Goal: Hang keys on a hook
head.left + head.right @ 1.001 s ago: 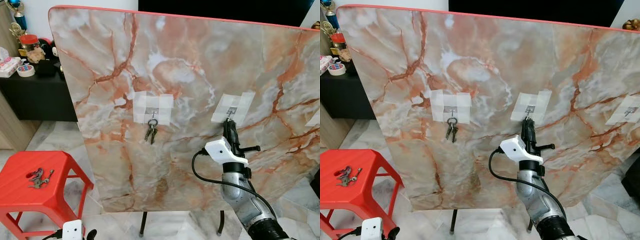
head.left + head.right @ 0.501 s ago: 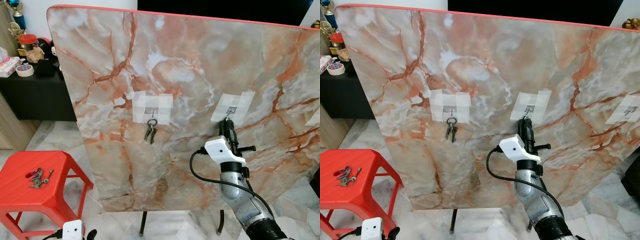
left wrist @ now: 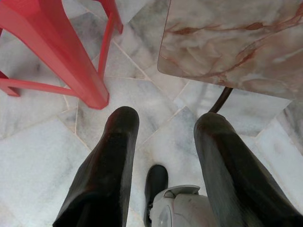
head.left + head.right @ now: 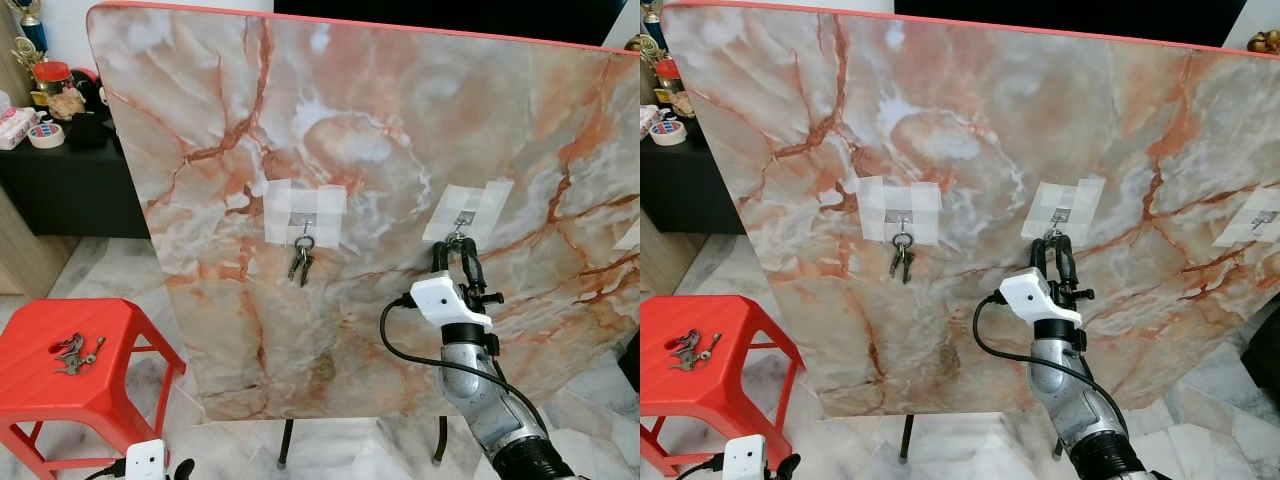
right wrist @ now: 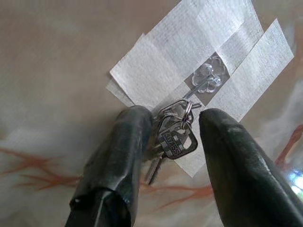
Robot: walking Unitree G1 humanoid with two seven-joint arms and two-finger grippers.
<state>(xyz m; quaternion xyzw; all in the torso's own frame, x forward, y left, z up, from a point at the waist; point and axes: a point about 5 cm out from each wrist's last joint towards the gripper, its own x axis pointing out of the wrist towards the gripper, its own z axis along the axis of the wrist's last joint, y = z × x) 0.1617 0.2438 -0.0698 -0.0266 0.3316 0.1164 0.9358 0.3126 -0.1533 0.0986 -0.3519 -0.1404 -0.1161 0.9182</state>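
Note:
An upright marble-patterned board (image 4: 380, 120) carries taped clear hooks. On the middle hook (image 5: 206, 82) hangs a bunch of keys (image 5: 175, 139) by its ring. My right gripper (image 4: 452, 250) is raised to that hook and stands open, one finger on each side of the keys (image 4: 1052, 240). Another bunch of keys (image 4: 302, 262) hangs from the left hook (image 4: 305, 228). A third bunch (image 4: 78, 352) lies on the red stool (image 4: 40, 390). My left gripper (image 3: 168, 118) hangs open over the floor beside the stool's legs.
A further taped hook (image 4: 1260, 222) sits at the board's right edge. The board's thin stand legs (image 4: 287, 445) rest on the marble floor. A dark cabinet (image 4: 70, 190) with jars and tape stands at the back left.
My right gripper's fingers have spread apart at the middle hook, and the keys now hang from it between them. The view has shifted slightly.

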